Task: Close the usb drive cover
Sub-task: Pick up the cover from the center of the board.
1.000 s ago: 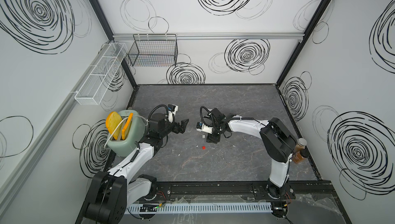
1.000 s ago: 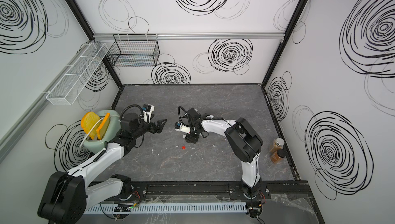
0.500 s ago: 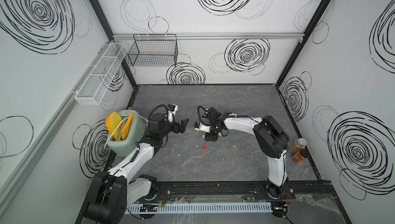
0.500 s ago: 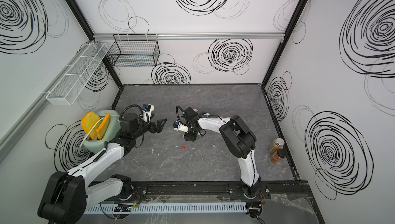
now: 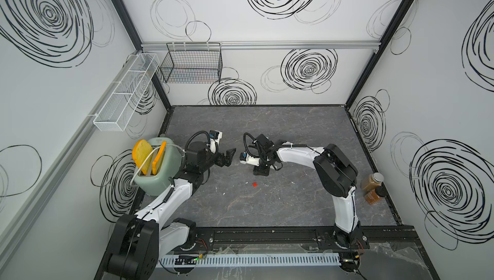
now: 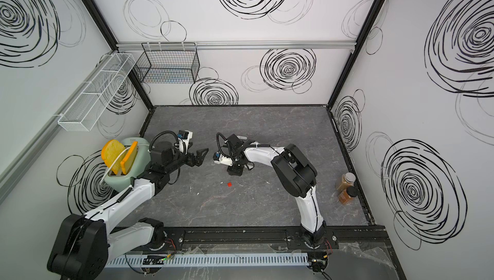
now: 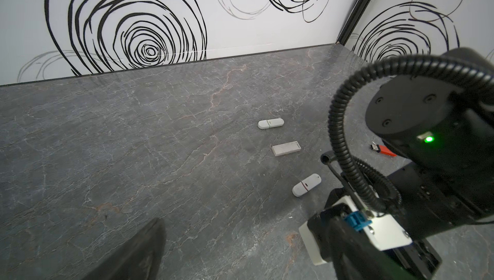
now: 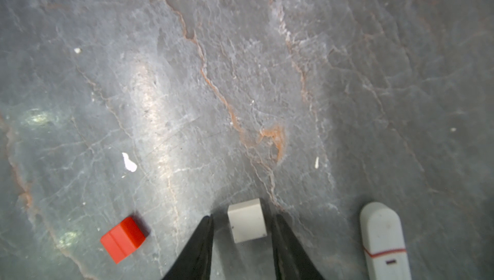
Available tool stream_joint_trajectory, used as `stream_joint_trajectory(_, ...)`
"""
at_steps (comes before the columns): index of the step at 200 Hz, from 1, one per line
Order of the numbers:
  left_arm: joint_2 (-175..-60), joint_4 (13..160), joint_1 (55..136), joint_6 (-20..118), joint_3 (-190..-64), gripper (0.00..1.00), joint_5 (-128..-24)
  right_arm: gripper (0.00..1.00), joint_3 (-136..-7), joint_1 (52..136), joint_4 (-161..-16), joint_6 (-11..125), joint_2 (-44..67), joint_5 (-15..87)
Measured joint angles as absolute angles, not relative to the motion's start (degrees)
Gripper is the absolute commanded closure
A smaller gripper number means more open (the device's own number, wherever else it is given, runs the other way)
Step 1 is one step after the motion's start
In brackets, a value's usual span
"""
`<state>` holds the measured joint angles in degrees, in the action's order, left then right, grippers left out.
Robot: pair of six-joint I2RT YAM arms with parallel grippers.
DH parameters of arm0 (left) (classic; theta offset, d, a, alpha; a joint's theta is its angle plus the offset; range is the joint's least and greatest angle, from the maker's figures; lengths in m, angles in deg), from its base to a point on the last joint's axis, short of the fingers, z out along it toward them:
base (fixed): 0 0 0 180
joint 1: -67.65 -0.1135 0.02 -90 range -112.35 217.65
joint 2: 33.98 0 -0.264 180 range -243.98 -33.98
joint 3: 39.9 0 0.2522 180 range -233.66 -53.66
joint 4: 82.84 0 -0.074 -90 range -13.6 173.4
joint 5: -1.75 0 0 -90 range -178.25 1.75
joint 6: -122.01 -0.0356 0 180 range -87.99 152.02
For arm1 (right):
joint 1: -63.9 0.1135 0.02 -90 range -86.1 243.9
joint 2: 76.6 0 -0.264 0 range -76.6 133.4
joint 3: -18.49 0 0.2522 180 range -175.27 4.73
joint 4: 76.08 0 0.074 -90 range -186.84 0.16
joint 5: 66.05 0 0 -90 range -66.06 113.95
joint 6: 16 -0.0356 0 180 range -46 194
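Grey table [image 8: 240,78], my right gripper [image 8: 243,216] straddling cap [image 8: 247,222], not touching, drive [image 8: 382,238] alongside lying parallel, round tip pointing away, left gripper [image 5: 230,157] spread wide.

We see a stone-look tabletop [image 8: 267,51], grey with rusty veins and a soft sheen. The red cap [image 8: 123,239] and white cap [image 8: 247,220] look like smooth matt plastic; the white usb stick [image 8: 383,241] probably too, though it's blurry.
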<state>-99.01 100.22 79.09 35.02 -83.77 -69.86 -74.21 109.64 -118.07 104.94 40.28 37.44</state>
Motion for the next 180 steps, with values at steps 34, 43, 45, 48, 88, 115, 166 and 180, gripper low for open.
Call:
stream_joint_trajectory(34,-99.0,100.2,79.1,35.0,-83.8,0.02,-69.9,0.66,-73.5,109.7,-117.2,105.1,40.0,37.2)
stream_joint_trajectory(43,-99.0,100.2,79.1,35.0,-83.8,0.02,-69.9,0.66,-73.5,109.8,-117.1,105.1,40.0,37.0)
stream_joint_trajectory(45,-99.0,100.2,79.1,35.0,-83.8,0.02,-69.9,0.66,-73.5,109.8,-117.1,105.1,40.0,37.0)
stream_joint_trajectory(48,-99.0,100.2,79.1,35.0,-83.8,0.02,-69.9,0.66,-73.5,109.8,-117.1,105.1,40.0,37.0)
stream_joint_trajectory(88,-99.0,100.2,79.1,35.0,-83.8,0.02,-69.9,0.73,-73.2,109.9,-116.6,104.9,39.9,36.9)
stream_joint_trajectory(115,-99.0,100.3,79.1,35.1,-83.8,0.02,-69.9,0.78,-72.7,109.8,-116.1,104.8,39.6,36.8)
stream_joint_trajectory(166,-99.0,100.2,79.1,35.5,-83.8,0.02,-69.6,0.82,-71.1,109.5,-114.8,104.7,38.5,36.7)
stream_joint_trajectory(180,-99.0,100.2,79.1,35.9,-83.8,0.02,-69.1,0.83,-70.2,109.3,-114.9,104.7,37.7,36.7)
